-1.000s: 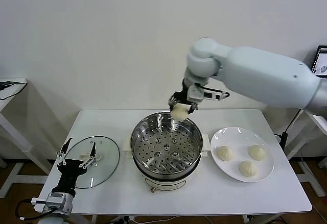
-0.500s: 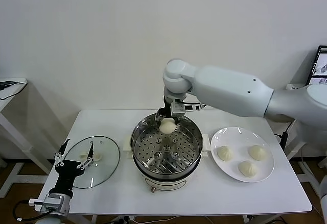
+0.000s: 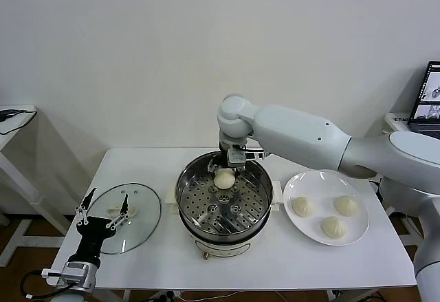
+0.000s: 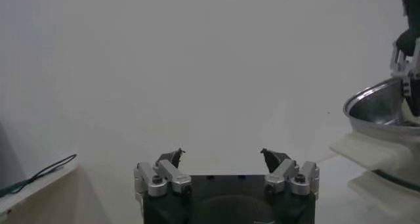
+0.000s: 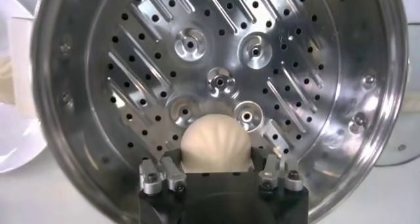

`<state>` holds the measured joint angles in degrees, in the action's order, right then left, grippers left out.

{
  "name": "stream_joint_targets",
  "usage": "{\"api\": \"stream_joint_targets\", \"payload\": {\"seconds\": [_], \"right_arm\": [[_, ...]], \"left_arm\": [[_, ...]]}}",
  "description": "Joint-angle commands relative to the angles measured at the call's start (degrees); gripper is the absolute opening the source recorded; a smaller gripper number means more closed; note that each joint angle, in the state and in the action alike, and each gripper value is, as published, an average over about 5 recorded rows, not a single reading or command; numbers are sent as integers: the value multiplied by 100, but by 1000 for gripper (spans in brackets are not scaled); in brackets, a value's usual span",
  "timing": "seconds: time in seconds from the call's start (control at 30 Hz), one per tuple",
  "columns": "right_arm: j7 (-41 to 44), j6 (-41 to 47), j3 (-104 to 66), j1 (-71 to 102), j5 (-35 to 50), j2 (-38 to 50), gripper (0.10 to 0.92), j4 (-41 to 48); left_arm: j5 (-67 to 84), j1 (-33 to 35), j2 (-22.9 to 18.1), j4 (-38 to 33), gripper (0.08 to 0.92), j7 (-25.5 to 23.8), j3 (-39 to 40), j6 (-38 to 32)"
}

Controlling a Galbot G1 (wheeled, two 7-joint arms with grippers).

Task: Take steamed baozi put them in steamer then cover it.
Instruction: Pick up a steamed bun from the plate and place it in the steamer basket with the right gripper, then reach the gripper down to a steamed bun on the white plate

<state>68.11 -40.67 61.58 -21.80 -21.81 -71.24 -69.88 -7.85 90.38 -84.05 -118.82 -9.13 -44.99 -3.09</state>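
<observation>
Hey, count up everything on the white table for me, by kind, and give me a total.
Baozi: 4, one in the steamer, three on the plate
Steamer: 1
Glass cover: 1
White plate: 1
Total: 7

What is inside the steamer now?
One baozi lies on the perforated tray of the steamer, between the right gripper's fingers. The space under the tray is hidden.
</observation>
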Motion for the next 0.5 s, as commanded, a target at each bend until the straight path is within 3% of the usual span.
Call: {"api": "stream_joint_targets", "payload": {"seconds": [0.03, 0.33, 0.5], "right_arm": [[-22, 12, -74, 148, -21, -54, 817, 100], [155, 699, 142, -1129, 1673, 856, 823, -653], [424, 1799, 333, -1894, 3145, 1904, 823, -1013]], "left_arm": [[-16, 11, -1, -10, 823, 4, 6, -5], [-52, 70, -8, -131, 823, 28, 54, 1], [-99, 116, -21, -211, 823, 46, 92, -5]]}}
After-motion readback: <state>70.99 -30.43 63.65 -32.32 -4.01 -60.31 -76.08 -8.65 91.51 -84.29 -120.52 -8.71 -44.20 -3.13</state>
